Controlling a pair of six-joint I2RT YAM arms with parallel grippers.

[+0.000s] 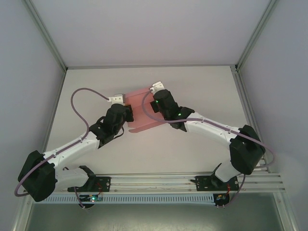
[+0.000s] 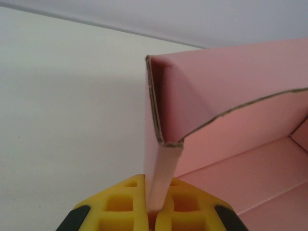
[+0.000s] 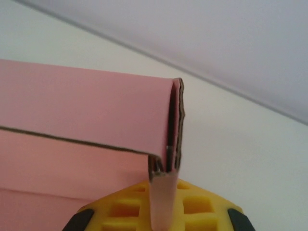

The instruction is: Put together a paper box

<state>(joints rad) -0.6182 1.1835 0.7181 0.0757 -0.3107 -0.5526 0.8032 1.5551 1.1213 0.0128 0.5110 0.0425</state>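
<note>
Gripping the paper box [image 1: 139, 113] from both ends, the left arm [image 1: 77, 147] and the right arm [image 1: 211, 127] meet over the middle of the white tabletop [image 1: 202, 91]. The left jaws are pinched shut on the box's left side wall: in the left wrist view that folded-over pink card runs down between the yellow pads [image 2: 120, 202], which press on it from both sides. The right jaws are likewise clamped tight on the opposite side wall, where a doubled card edge stands upright between their yellow pads [image 3: 192, 207]. The box is partly formed, with a long wall raised and its floor showing. A flap reaches toward the near side. Whether the box rests on the tabletop or hangs above it, I cannot tell.
</note>
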